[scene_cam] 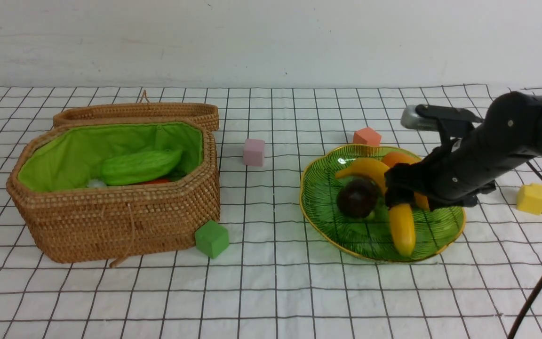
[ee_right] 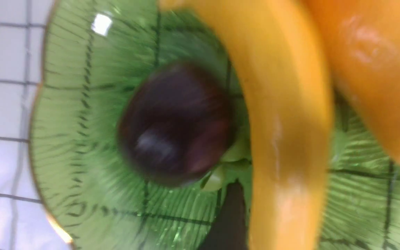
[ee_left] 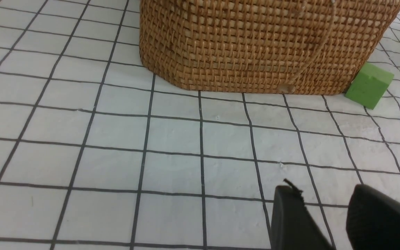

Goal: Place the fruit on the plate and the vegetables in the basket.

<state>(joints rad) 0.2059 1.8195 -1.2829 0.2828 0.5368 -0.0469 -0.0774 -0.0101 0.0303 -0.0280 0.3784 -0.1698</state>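
on the plate [scene_cam: 360, 240], toward the right of the surface [scene_cam: 271, 301], see all three fruits: the long yellow banana [scene_cam: 402, 230], the orange-yellow mango [scene_cam: 397, 159] and the dark purple fruit [scene_cam: 357, 197]. find the banana in the middle, between the purple fruit and the mango, with a curved end toward the far rim. over the dish, see the right pincer [ee_right: 325, 194] spread wide, with one finger on each side of the banana, near the mango, clamped on nothing. in the left wrist view, see the left pincer [ee_left: 323, 189] parted by a moderate gap, with nothing in hold, above the surface in front of the basket [scene_cam: 125, 221].

inside the green-lined basket, on the left, see the light-green gourd [scene_cam: 141, 167], with a bit of the red chili [scene_cam: 158, 181] and a pale bit of the radish [scene_cam: 96, 183] showing, mostly hidden. find the woven lid [scene_cam: 134, 113] behind. around these, notice a green cube [scene_cam: 211, 238] at the basket's near corner, a pink cube [scene_cam: 254, 152] between basket and plate, a red cube [scene_cam: 367, 136] just beyond the plate and a yellow cube [scene_cam: 532, 198] off to the right.
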